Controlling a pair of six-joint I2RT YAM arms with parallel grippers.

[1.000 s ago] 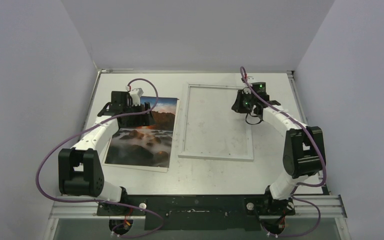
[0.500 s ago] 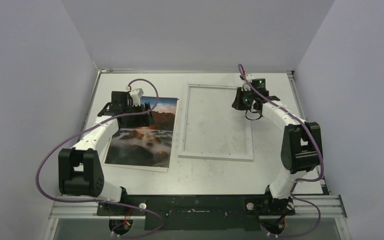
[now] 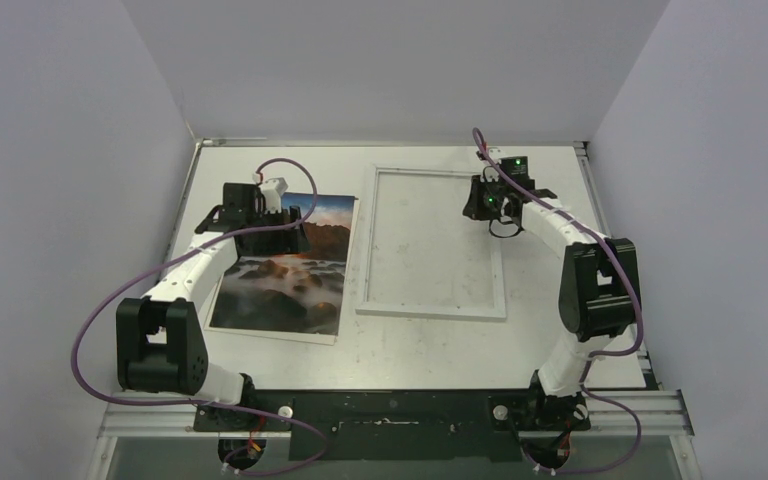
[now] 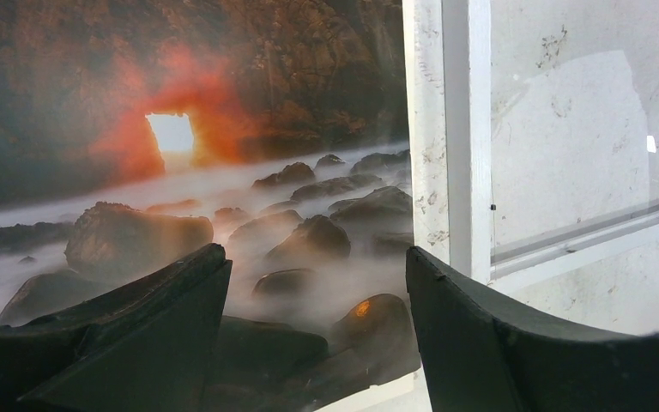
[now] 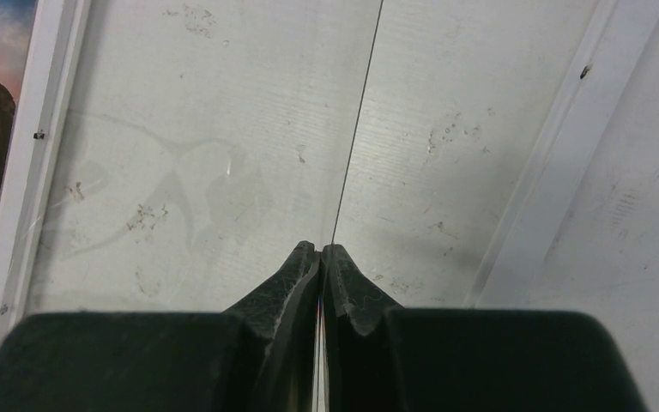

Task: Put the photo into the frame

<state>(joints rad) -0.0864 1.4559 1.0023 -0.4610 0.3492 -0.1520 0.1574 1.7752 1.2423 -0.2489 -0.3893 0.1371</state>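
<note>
Glossy photo (image 3: 280,290) beside white frame (image 3: 430,312) (both flat), left gripper (image 4: 316,257) spread over photo, right gripper (image 5: 320,249) clenched shut.

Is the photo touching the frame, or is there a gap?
Apart. The left wrist view shows a strip of scuffed table between the photo and the frame; the top view agrees.

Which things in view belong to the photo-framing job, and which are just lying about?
Job in hand: the photo; the frame; left claw, open above the photo; right claw, shut above the frame.
Lying about: no loose extras that I can see; only the table underneath.
</note>
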